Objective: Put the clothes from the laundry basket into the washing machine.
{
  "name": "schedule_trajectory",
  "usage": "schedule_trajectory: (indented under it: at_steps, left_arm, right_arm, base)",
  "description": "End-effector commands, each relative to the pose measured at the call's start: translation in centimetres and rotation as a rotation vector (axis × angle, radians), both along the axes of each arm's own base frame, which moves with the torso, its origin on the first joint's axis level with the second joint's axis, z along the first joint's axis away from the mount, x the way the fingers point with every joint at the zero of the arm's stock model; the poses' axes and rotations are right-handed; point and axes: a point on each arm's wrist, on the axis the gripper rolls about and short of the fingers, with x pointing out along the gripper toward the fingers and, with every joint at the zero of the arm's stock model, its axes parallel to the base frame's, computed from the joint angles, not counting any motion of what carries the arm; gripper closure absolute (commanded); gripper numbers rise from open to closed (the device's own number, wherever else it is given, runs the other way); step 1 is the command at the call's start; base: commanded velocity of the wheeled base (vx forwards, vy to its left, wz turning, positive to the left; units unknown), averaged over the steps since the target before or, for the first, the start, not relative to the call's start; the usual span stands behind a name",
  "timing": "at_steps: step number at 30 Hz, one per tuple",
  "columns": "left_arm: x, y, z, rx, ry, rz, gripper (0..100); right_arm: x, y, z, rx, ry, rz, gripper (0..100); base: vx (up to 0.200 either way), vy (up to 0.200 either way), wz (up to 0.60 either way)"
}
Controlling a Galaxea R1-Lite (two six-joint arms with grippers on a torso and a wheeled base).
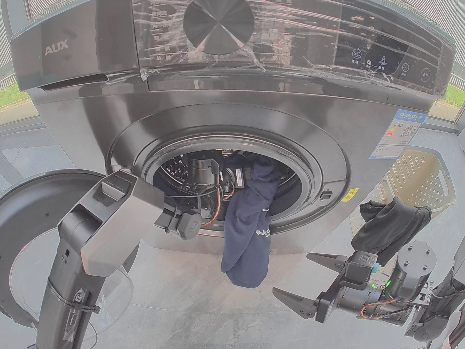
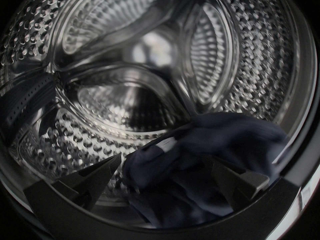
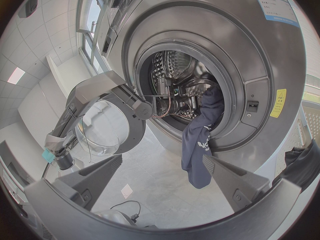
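Navy garment (image 1: 249, 219) hangs vertical over drum (image 2: 150, 50) lip.
Wrist view: left end effector (image 2: 161, 157) released inside; right end effector (image 1: 292, 273) released.

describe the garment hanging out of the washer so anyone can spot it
Find the grey washing machine and its round door opening. A navy garment drapes over its lower rim, hanging toward the floor. Unlike the black garment on the laundry basket at the right, it bears white print.
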Motion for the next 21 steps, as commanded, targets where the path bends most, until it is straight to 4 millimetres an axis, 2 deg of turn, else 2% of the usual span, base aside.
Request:
schedule_trajectory:
  at_steps: [1, 5, 8, 16, 17, 21]
  left_arm:
    - [-4.6, -2.0, 1.5, 0.04, 0.072, -0.11, 0]
    - [-6.4, -2.6, 0.5, 0.072, 0.123, -0.168, 0]
    - [-7.1, -2.7, -0.4, 0.088, 0.154, -0.199, 0]
    - [-6.9, -2.7, -2.4, 0.121, 0.19, -0.216, 0]
    - [-6.9, -2.7, -2.7, 0.124, 0.193, -0.216, 100]
    - [-6.3, -3.0, -2.6, 0.102, 0.172, -0.214, 100]
  right_arm:
    - [0.0, 0.0, -0.1, -0.003, 0.002, -0.001, 0]
    - [0.0, 0.0, 0.0, -0.001, 0.001, -0.001, 0]
    - [0.0, 0.0, -0.1, -0.003, 0.002, -0.002, 0]
    - [0.0, 0.0, -0.1, -0.002, 0.001, -0.001, 0]
    - [0.0, 0.0, -0.1, -0.003, 0.002, -0.001, 0]
    - [0.0, 0.1, -0.1, -0.002, 0.001, -0.001, 0]
  base:
    - [0.0, 0.0, 0.0]
    - [0.0, 0.0, 0.0]
    - [0.0, 0.0, 0.0]
    - [0.0, 0.0, 0.0]
    - [0.0, 0.0, 0.0]
    - [0.0, 0.0, 0.0]
